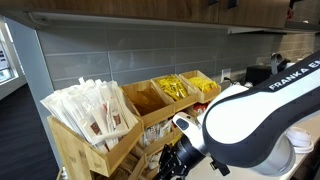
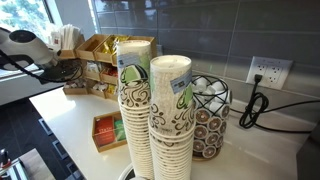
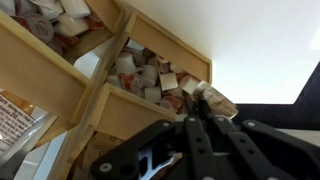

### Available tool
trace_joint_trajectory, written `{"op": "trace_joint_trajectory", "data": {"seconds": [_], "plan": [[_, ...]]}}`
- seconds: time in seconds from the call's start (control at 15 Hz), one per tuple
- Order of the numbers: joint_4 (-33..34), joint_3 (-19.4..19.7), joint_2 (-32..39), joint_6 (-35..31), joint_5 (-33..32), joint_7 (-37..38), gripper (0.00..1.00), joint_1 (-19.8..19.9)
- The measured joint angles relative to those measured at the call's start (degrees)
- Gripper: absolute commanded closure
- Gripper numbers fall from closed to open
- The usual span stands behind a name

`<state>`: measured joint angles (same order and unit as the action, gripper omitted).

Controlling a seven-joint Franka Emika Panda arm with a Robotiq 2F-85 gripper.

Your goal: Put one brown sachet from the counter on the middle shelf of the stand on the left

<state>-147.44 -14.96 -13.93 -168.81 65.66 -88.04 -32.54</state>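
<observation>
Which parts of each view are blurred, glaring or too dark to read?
Wrist view: tool dark and soft, background washed white. In an exterior view the arm looms blurry; in an exterior view the window glares.

White counter (image 2: 62,112) with wooden stand (image 2: 100,62), paper-cup stacks (image 2: 170,115), wire basket (image 2: 213,118), perhaps a sachet box (image 2: 105,132).

- The arm (image 1: 250,125) is big, round and shiny white.
- Black letters (image 1: 297,70) on it read "FRANKA E" and run off at the edge.
- The gripper (image 3: 193,113) is black, with two long thin fingers (image 3: 186,140).
- A pale silver piece (image 3: 152,165) shows at its base.
</observation>
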Motion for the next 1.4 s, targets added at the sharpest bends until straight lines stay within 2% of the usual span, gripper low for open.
{"op": "trace_joint_trajectory", "data": {"seconds": [0.2,0.33,0.53,0.8,1.4], "plan": [[0.8,0.1,0.1,-0.5,1.1,-1.3,0.98,-0.2],[2.6,0.5,0.1,-3.0,5.8,-6.0,0.98,-1.1],[6.0,1.4,0.1,-6.2,15.9,-15.4,0.98,-2.7],[10.0,2.2,0.2,-7.2,30.7,-29.6,0.98,-2.9],[14.1,1.9,4.0,-4.4,59.3,-59.8,0.98,2.5]]}}
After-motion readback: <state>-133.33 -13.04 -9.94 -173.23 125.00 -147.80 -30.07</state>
